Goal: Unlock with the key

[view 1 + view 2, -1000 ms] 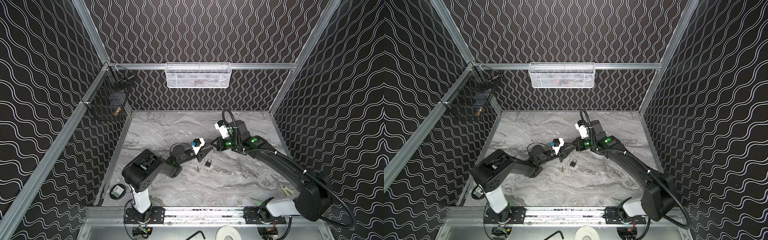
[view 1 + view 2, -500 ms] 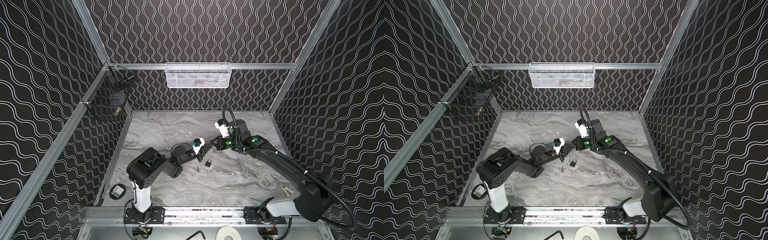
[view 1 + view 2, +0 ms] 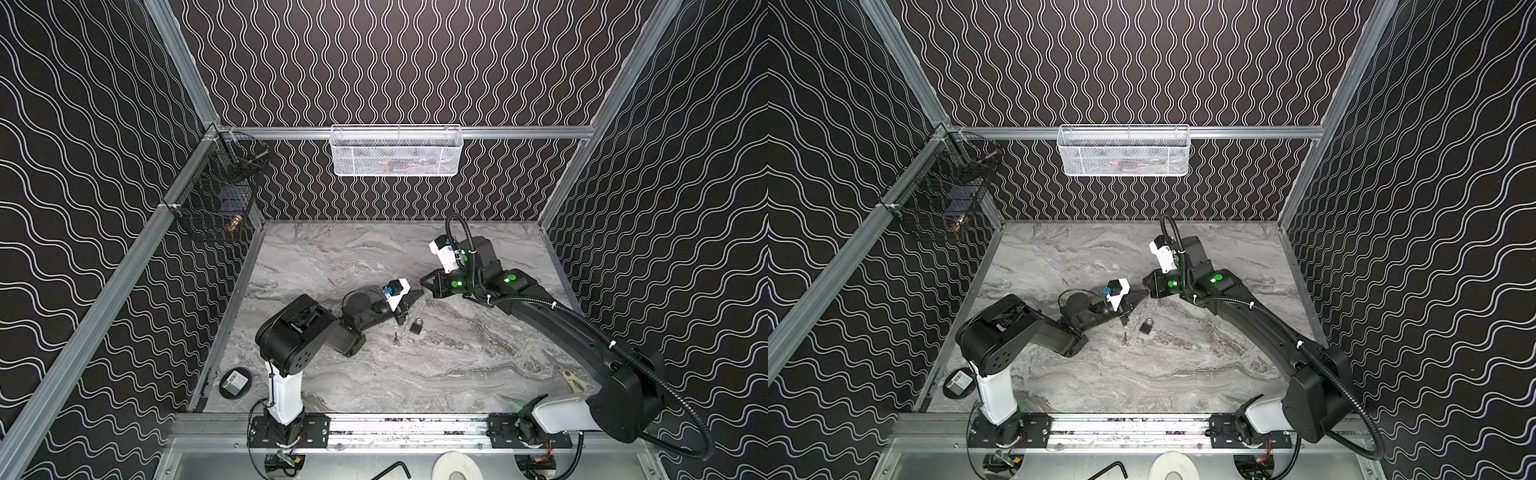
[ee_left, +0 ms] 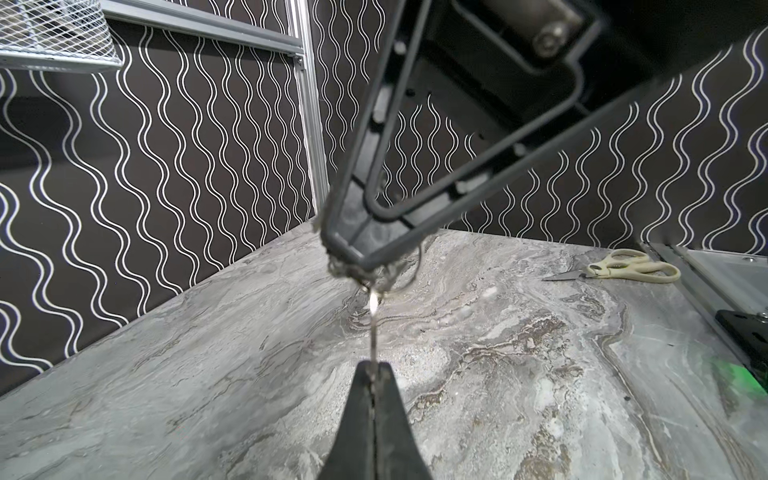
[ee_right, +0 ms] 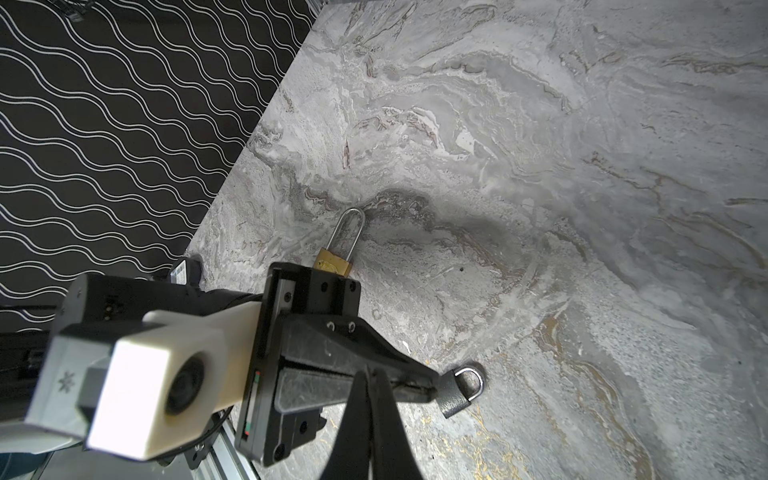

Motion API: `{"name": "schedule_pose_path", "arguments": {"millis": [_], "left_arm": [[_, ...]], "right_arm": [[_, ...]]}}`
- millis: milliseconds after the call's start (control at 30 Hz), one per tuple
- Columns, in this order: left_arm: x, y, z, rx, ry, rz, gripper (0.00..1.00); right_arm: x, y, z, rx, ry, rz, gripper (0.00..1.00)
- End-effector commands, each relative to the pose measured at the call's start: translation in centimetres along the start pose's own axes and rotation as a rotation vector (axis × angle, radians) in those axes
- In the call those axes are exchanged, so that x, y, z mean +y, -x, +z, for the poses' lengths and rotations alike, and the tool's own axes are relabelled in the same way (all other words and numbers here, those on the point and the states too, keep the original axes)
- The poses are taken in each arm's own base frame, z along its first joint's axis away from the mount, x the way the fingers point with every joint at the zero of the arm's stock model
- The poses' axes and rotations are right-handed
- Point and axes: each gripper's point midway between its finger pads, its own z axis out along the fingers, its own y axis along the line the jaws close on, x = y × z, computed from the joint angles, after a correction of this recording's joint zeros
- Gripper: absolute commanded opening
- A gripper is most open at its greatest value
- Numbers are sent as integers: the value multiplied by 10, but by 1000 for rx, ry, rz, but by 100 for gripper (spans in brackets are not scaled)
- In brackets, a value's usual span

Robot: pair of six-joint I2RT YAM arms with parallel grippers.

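Left gripper (image 4: pixel 374 368) has closed onto the key (image 4: pixel 375 328) blade; right gripper (image 4: pixel 353 257) stays clenched on its ring end. Looks like mid-handover. Padlock (image 3: pixel 417 326) sits untouched on the desk (image 3: pixel 457 365).

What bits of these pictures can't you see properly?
- The brass padlock, right wrist view: the left gripper covers most of its body, keyhole unseen.
- The key, left wrist view: tip pinched inside the left gripper; the key ring is blurred at the right gripper.
- The white basket, both top views: mesh hides its contents.
- The small metal thing beside the dark padlock, both top views: too small to name.
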Motion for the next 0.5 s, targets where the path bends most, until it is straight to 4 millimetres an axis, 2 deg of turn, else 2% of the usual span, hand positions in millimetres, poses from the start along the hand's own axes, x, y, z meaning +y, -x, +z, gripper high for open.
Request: {"name": "schedule_pose_path", "arguments": {"millis": [0,67,200,467], "left_arm": [[0,22,-5,-67,10,112,0],[-6,23,-9,-67,-6,216,0],[-2,29,-15,-45,37,385,0],[5,36,-9,144,-12,744,0]], "right_arm": [[-3,0,0,-6,-17,-9,0],[-3,0,-3,-13,-21,-11,0],[0,1,-10,-25,-21,-16,19],[4,14,-48,-161,-45,-38,44]]}}
